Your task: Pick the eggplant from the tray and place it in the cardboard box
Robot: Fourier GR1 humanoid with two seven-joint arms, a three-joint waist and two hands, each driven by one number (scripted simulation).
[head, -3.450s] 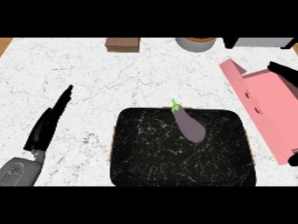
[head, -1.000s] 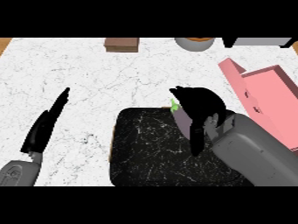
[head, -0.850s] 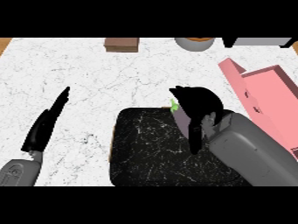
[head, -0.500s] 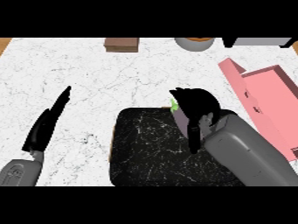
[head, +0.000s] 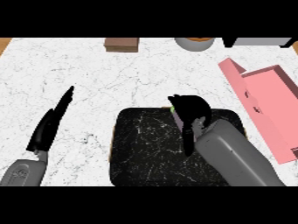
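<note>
The step in hand is the pick. The right hand sits over the upper right part of the dark tray, its fingers curled down over the spot where the eggplant lies. Only a sliver of the eggplant shows at the hand's left edge, a bit of green stem end and a strip of purple skin, so it lies in or just above the tray, under the hand. The fingers appear to be closed round it, though the hand hides the contact and a lift off the tray cannot be judged from this steep view. The grey right forearm runs from the lower right across the tray's right side. The left hand rests open on the white marbled worktop well to the left of the tray, fingers straight and pointing up and away; it takes no part. The box, pink here rather than cardboard brown, lies open at the right, just beyond the tray's right edge and well within reach. The next move calls for raising the eggplant high enough to clear the tray's rim and the box's near wall, carrying it rightward, and letting go only once it is over the box's open inside. The long, smooth fruit could slide in the fingers if it tilts on the way.
</note>
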